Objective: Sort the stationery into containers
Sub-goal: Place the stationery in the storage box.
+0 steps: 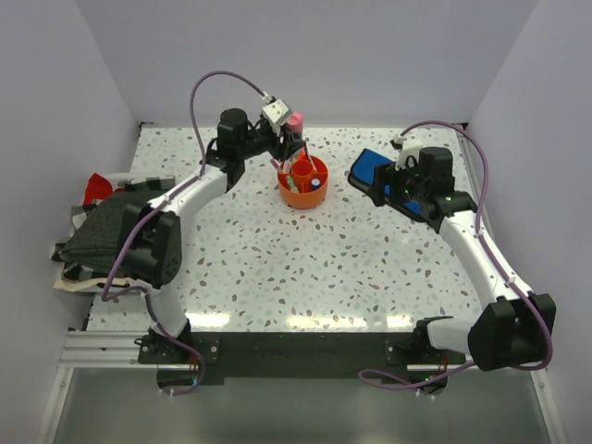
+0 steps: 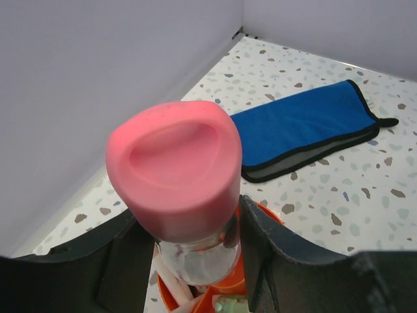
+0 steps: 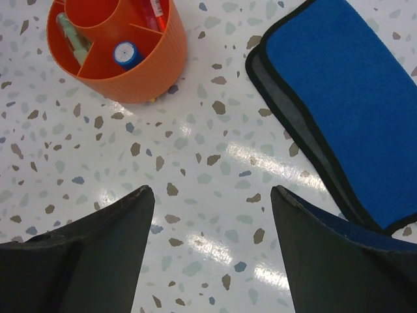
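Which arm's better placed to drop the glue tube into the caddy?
Left: the left gripper holds the pink-capped glue tube above the orange caddy; right gripper is open, empty, near the blue cloth.

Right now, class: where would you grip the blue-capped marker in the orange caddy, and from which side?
Probably by its cap, straight down from above: the blue-capped marker stands upright in a ring compartment of the caddy, whose walls hide the barrel.
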Controlling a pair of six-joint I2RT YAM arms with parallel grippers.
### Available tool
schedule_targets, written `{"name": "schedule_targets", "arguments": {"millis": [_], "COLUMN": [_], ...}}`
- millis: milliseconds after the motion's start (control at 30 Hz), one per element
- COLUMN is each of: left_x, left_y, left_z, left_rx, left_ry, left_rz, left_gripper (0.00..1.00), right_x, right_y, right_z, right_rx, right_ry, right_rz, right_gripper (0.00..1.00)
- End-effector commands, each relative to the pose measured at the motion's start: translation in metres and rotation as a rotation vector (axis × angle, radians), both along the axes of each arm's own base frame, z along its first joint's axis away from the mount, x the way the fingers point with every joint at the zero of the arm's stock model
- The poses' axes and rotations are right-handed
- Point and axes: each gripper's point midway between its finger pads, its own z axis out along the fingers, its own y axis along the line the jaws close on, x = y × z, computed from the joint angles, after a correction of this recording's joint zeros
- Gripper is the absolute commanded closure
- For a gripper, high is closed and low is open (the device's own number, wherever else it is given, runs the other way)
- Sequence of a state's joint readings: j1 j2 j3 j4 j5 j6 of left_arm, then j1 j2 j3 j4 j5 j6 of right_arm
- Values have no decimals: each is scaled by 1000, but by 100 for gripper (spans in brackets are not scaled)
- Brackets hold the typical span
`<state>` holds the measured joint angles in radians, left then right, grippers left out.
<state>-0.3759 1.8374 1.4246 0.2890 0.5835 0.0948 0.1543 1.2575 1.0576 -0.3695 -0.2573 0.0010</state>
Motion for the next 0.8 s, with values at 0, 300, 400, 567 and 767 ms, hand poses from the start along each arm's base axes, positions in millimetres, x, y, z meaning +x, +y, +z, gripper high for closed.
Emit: {"name": "schedule_targets", "arguments": {"millis": [0,300,400,567,767], "left_x": [16,12,8,8,12], "left_y": [-9,-19,-21,-23,-25], "left_z": [39,0,-9,-23,-35], "left_rx": [-70,-40,-35,-26,-20], "left_ry": [-174,-90,-69,-43,-26], "left_rz": [-5,-10,-17,-20,-21], "left_gripper": [100,100,100,100,100], "right_x": [10,6,1,-6,-12], "right_y": [4,2,0,-2,-7], "right_z": [23,20,19,10,5], "right_rx": [22,29,32,28,32], "right_ry": [-85,-88,-84,-63,-51], "right_rz": [7,-6,-8,-10,-21], "right_gripper": [23,23,23,23,23]}}
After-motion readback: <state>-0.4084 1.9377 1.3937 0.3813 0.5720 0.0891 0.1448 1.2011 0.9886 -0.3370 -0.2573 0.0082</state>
